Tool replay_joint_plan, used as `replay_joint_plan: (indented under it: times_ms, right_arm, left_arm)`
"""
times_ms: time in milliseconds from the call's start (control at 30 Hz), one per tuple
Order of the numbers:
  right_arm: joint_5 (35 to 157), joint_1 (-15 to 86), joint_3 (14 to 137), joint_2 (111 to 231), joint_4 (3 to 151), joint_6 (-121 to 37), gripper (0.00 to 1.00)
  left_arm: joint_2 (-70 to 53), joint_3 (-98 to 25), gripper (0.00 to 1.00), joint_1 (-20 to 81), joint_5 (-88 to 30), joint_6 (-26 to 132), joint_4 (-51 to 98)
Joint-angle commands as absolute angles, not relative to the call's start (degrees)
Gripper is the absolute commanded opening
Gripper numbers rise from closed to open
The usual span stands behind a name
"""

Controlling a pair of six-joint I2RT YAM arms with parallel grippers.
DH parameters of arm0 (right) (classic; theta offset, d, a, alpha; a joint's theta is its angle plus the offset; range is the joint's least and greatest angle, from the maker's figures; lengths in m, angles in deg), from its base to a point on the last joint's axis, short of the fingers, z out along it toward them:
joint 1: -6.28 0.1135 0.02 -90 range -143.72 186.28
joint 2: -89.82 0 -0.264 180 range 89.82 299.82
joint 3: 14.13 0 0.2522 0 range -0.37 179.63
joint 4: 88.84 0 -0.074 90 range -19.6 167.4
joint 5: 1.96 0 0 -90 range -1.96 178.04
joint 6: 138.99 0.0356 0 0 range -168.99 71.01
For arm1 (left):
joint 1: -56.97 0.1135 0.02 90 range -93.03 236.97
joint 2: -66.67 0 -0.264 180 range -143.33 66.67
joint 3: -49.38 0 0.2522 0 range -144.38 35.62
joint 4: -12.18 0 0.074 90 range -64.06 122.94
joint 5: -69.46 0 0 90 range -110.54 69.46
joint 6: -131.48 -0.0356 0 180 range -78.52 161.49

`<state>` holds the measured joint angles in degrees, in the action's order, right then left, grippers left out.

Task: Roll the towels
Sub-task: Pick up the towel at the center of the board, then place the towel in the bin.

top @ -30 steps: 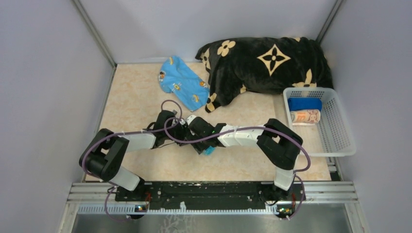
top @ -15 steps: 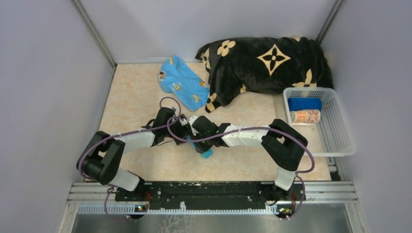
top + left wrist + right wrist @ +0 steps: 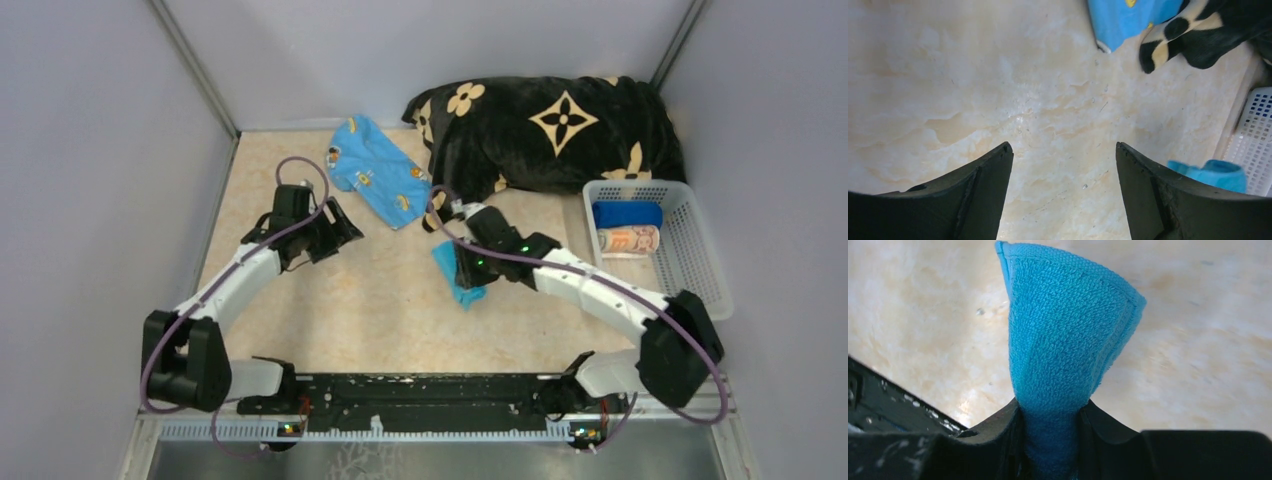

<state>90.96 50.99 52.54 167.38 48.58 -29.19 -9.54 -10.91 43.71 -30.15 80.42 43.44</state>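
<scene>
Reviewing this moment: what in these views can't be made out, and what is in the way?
- Top view: the right arm covers part of the turquoise towel, so whether it is rolled is unclear.
- Top view: lettering on the striped roll in the basket is too small to read.
- Left wrist view: the top edge cuts off the printed towel; the right edge cuts off the basket.

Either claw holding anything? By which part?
Right claw grips the turquoise towel by its bunched middle. Left claw open, holding nothing.

Top camera looks down; wrist cameras hug table (image 3: 998, 75).
</scene>
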Motion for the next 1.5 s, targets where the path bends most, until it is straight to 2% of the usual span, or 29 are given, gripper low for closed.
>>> replay_joint_plan:
  times_ms: [0, 100, 267, 533, 700, 833, 1167, 1467]
  right_arm:
    - [83.7, 41.5, 55.5, 157.5, 37.4, -23.9, 0.20]
    - [82.2, 32.3, 57.6, 153.2, 30.8, -23.8, 0.20]
    - [81.7, 11.1, 60.2, 150.4, 24.7, -25.2, 0.18]
    - [83.0, -12.5, 59.2, 149.8, 30.5, -26.7, 0.17]
    - [79.2, -18.9, 56.7, 152.7, 34.7, -19.8, 0.15]
    - [70.6, -20.4, 52.7, 153.0, 38.7, -15.8, 0.15]
    - [67.3, -24.7, 43.8, 155.2, 45.7, -12.7, 0.14]
    - [76.5, -24.6, 41.8, 164.1, 56.0, -11.9, 0.10]
  left_arm:
    - [-3.3, -16.6, 0.82, 44.5, -25.4, 70.8, 50.6]
    - [0.0, -18.4, 0.85, 44.9, -24.2, 66.1, 51.1]
    - [3.3, -19.2, 0.86, 45.6, -20.5, 61.3, 51.6]
    - [3.6, -17.0, 0.87, 45.6, -20.6, 61.0, 51.1]
    - [2.9, -16.4, 0.87, 45.9, -22.6, 61.7, 50.6]
    - [2.4, -15.9, 0.87, 46.6, -23.7, 62.1, 50.5]
    - [1.8, -14.9, 0.88, 47.8, -23.5, 62.4, 50.3]
    - [1.8, -14.5, 0.88, 49.9, -22.2, 62.7, 50.1]
